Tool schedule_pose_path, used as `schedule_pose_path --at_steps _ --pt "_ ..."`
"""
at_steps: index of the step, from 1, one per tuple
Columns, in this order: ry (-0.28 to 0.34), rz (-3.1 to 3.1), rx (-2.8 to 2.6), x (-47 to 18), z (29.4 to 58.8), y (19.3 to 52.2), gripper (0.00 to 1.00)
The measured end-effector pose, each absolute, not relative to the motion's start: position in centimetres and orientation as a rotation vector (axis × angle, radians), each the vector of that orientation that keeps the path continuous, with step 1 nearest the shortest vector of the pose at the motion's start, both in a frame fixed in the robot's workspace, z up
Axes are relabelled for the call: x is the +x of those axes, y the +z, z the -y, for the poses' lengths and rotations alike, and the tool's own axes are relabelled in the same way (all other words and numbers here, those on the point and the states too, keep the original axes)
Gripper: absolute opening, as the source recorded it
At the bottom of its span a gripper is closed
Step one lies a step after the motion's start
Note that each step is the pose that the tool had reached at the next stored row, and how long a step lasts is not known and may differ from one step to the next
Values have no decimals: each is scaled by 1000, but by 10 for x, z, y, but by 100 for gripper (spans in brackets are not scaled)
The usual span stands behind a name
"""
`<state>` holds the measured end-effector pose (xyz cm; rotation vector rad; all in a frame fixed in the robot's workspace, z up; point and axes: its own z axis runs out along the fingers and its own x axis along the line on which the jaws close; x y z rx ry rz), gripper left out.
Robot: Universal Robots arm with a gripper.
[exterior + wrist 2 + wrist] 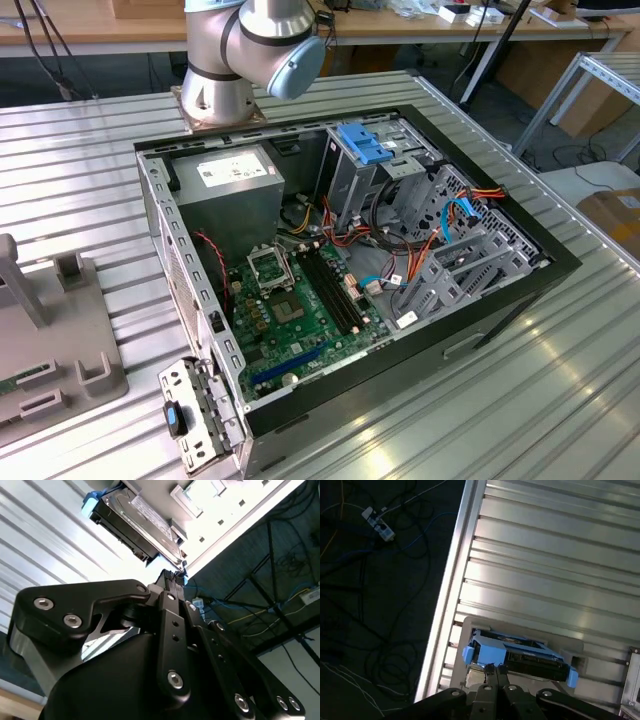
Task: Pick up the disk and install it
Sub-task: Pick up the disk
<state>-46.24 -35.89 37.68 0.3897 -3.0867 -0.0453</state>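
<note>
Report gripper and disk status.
Gripper shut, empty, close to disk. Disk resting on grey holder, not installed. Nothing between them.

bright, even light in the exterior view: the ribbed metal table throws back broad pale sheen toward the exterior view's right, while the inside of the computer case lies in softer shadow. in the second wrist view the table burns out to white glare behind the disk, whose near side is dark, and the gripper is a near-black mass with small glints on its bolts. in the first wrist view the floor is dim and the table is streaked with reflections
</note>
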Motion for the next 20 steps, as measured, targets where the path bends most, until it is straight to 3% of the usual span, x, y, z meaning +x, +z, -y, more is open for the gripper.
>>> schedule_pose_path --at_steps 20 --pt "-36 2955 958 -462 359 377 11"
